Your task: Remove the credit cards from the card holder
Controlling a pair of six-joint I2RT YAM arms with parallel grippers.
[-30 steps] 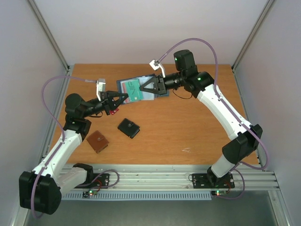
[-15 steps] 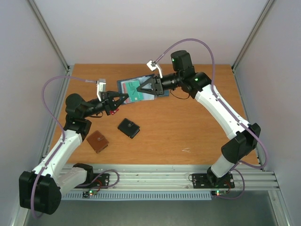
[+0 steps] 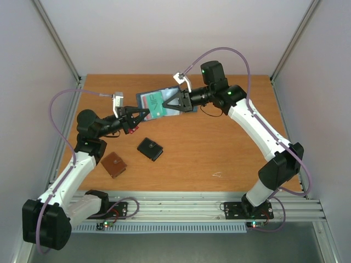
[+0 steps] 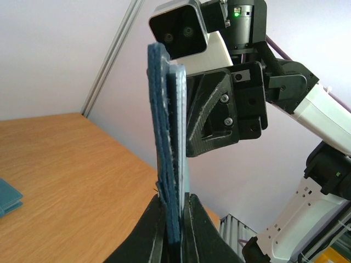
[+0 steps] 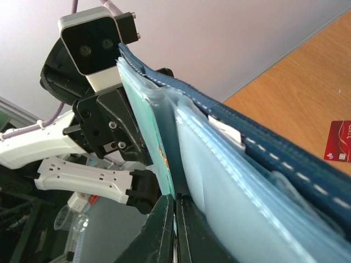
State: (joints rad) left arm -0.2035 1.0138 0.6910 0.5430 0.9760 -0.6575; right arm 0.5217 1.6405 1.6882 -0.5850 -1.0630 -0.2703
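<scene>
The navy card holder (image 3: pixel 164 94) hangs open in the air between my two grippers. My left gripper (image 3: pixel 146 113) is shut on its near edge, and in the left wrist view (image 4: pixel 176 219) the holder (image 4: pixel 164 137) stands edge-on between the jaws. My right gripper (image 3: pixel 167 104) is shut on the teal-green card (image 3: pixel 155 105), which sticks out of a clear pocket. In the right wrist view (image 5: pixel 175 200) this card (image 5: pixel 145 131) lies beside the holder (image 5: pixel 285 159). The red card (image 3: pixel 133 130) lies on the table (image 5: pixel 340 141). The black card is hidden.
A black wallet (image 3: pixel 149 148) and a brown wallet (image 3: pixel 114 164) lie on the wooden table (image 3: pixel 219 142) in front of the left arm. A teal wallet (image 4: pixel 8 197) shows at the left edge of the left wrist view. Grey walls surround the table.
The right arm has shifted slightly and the holder has tilted a little between the grippers. Both grips are unchanged.
</scene>
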